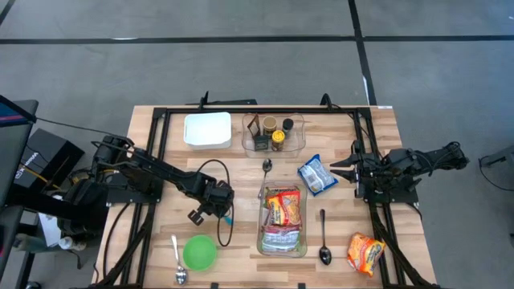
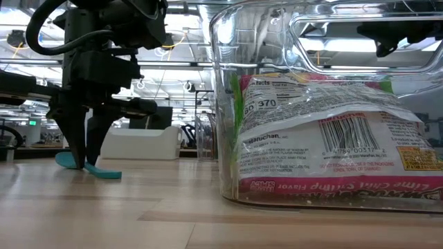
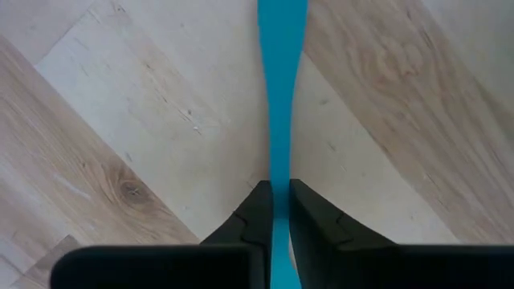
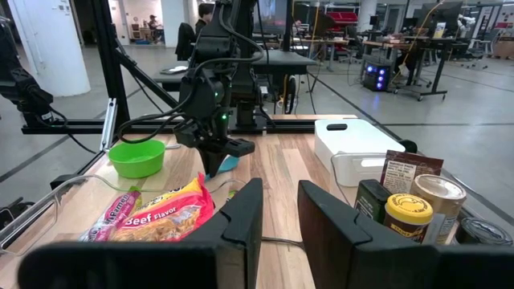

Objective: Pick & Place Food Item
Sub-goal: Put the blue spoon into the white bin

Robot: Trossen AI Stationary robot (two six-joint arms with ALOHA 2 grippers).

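Note:
A thin teal utensil [image 3: 281,96] lies flat on the wooden table left of centre, and my left gripper [image 1: 221,210] points down, shut on it. The food items are noodle packets [image 1: 283,210] in a clear container [image 1: 281,241], a blue-white packet [image 1: 317,174] and an orange packet [image 1: 365,253] lying on the table. My right gripper [image 1: 336,168] hovers level at the right, next to the blue-white packet, open by a narrow gap with nothing between its fingers [image 4: 245,213]. My left gripper pinches the teal utensil's narrow handle [image 3: 280,172] between its two fingers, one on each long edge. The fingers come from above, pointing down, and stand across the handle. The utensil lies on the table, its ends [image 2: 107,172] resting on the wood.
An open white box [image 1: 207,128] and a clear bin of jars [image 1: 273,132] stand at the far edge. A green bowl [image 1: 200,251] and a spoon [image 1: 178,261] lie near the front left; two more spoons [image 1: 324,241] flank the container. A black cable loops beside my left gripper.

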